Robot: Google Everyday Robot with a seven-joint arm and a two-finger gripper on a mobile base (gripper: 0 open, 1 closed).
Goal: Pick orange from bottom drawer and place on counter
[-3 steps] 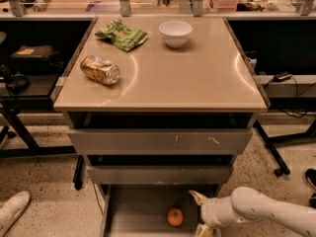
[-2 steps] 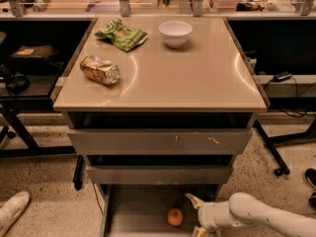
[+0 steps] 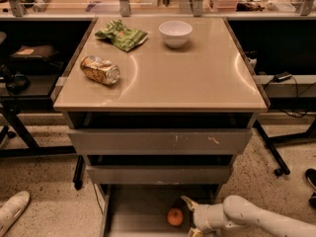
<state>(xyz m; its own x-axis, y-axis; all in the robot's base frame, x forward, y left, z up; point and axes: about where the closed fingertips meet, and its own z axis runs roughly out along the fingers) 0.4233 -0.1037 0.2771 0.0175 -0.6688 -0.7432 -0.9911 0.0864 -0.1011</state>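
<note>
The cabinet occupies the centre of the frame. Its top, the counter [image 3: 197,78], is a glossy beige-tan surface carrying three items: a white bowl [image 3: 175,33] at the upper centre, a green bag [image 3: 121,34] to the left of the bowl, and a crushed can [image 3: 100,70] lying on its side near the left edge. Below the counter, the top drawer [image 3: 158,141] and the middle drawer [image 3: 158,174] show their grey, scuffed fronts. The bottom drawer [image 3: 133,216] stands open at the lower centre of the frame, with its plain grey floor exposed. The orange [image 3: 175,217] rests on that floor, toward the right side of the drawer. The white arm [image 3: 256,220] enters from the lower right corner and extends leftward at drawer level. The gripper [image 3: 189,216] is positioned inside the drawer, just to the right of the orange. Its fingers [image 3: 188,201] are spread apart, one above and one below the level of the fruit, and nothing is held between them. Contact between the fingers and the orange cannot be determined. A light-coloured shoe [image 3: 12,211] is visible on the speckled floor at the lower left of the frame.
</note>
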